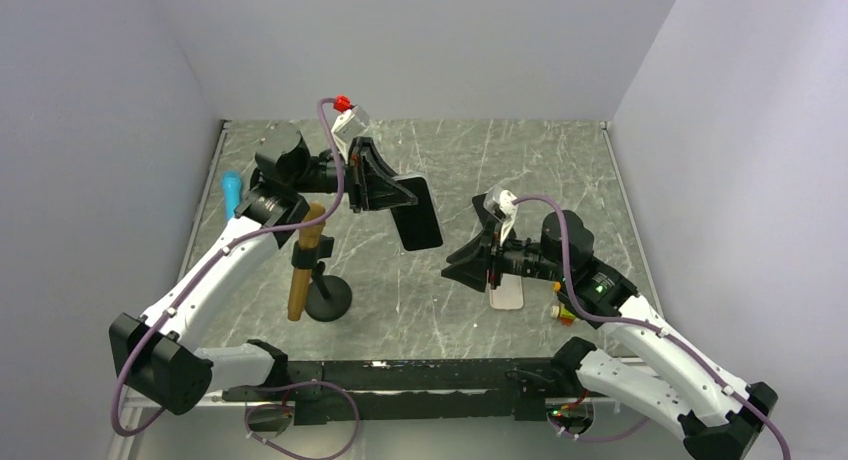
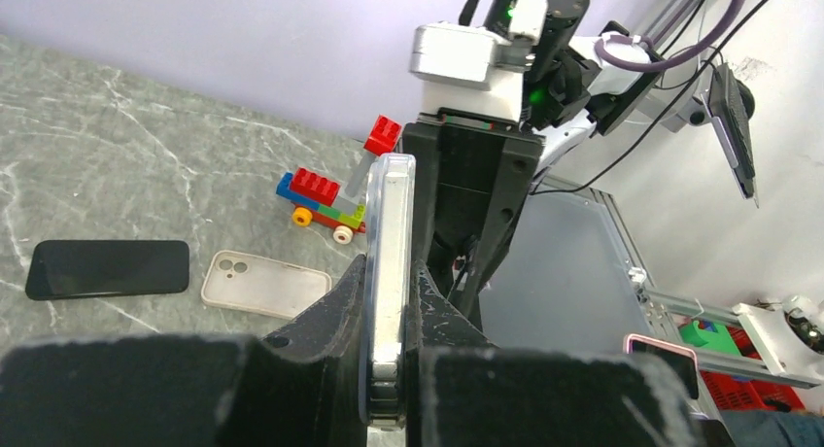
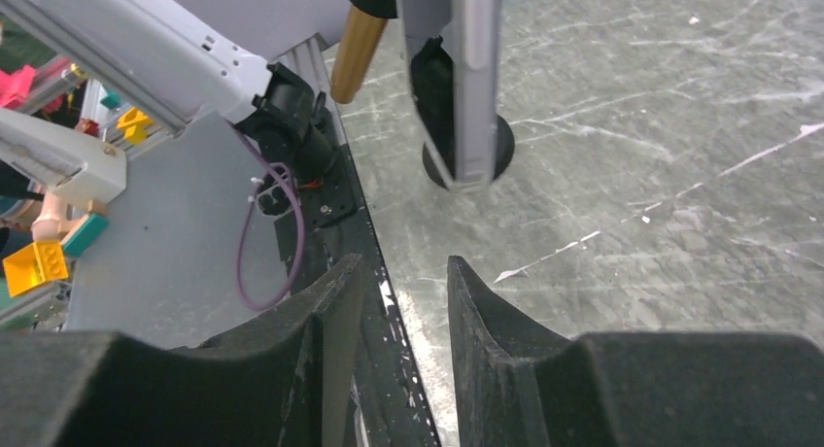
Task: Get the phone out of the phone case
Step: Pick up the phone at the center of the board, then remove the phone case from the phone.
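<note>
Marble table (image 1: 560, 170), left end effector (image 1: 398, 193) raised, gripping phone (image 1: 421, 218) edgewise

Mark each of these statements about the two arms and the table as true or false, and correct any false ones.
1. The left gripper is shut on the cased phone, held edge-on to its wrist camera. True.
2. The right gripper grips the white case. False: the right gripper is open and empty, and the white case lies on the table.
3. A black phone lies flat on the table beside the white case. True.
4. The toy brick car stands on top of the white case. False: it stands on the table, apart from the case.
</note>
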{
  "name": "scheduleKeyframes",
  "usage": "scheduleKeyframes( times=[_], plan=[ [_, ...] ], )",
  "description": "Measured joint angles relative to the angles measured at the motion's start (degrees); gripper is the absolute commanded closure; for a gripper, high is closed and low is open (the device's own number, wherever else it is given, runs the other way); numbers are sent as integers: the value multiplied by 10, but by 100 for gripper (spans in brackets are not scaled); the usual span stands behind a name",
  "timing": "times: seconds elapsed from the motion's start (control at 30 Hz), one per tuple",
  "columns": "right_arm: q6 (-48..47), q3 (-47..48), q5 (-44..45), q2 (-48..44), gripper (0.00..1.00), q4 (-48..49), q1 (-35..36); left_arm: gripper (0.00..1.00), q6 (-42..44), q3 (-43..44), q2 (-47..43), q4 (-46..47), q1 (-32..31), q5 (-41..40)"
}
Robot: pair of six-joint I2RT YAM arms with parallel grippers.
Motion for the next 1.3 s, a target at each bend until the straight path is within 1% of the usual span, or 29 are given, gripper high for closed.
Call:
scheduleKeyframes(
  times=[0.13, 0.23, 0.43, 0.6, 0.83, 0.97, 1.0, 1.1, 1.2, 1.23, 1.27, 1.3],
  plan=[
    [0, -1, -28, -10, 59, 19, 0, 100, -23, -8, 13, 32, 3, 1],
    [-2, -1, -37, 0, 63, 35, 0, 100, -47, -14, 22, 65, 3, 7],
    [-2, 1, -36, 45, 64, 47, 0, 100, -81, -24, 31, 107, 4, 18],
    [7, 0, -28, 38, 62, 57, -3, 100, -102, -28, 33, 140, 4, 28],
    [4, 19, -24, 48, 63, 43, -15, 100, -122, -28, 40, 169, 4, 40],
    [2, 28, -26, 59, 64, 43, -20, 100, -146, -35, 44, 204, 4, 48],
    [2, 28, -26, 59, 65, 43, -21, 100, -147, -36, 44, 207, 4, 50],
    [1, 31, -41, 61, 76, 43, -23, 100, -148, -36, 44, 212, 2, 54],
    [-9, 38, -64, 69, 84, 43, -23, 100, -153, -36, 44, 224, 2, 61],
    [-15, 39, -72, 70, 91, 43, -23, 100, -153, -36, 44, 225, 2, 63],
    [-21, 40, -81, 71, 100, 43, -23, 100, -153, -35, 44, 223, 1, 66],
    [-30, 40, -90, 73, 100, 41, -23, 100, -151, -33, 44, 217, -1, 71]
  ],
)
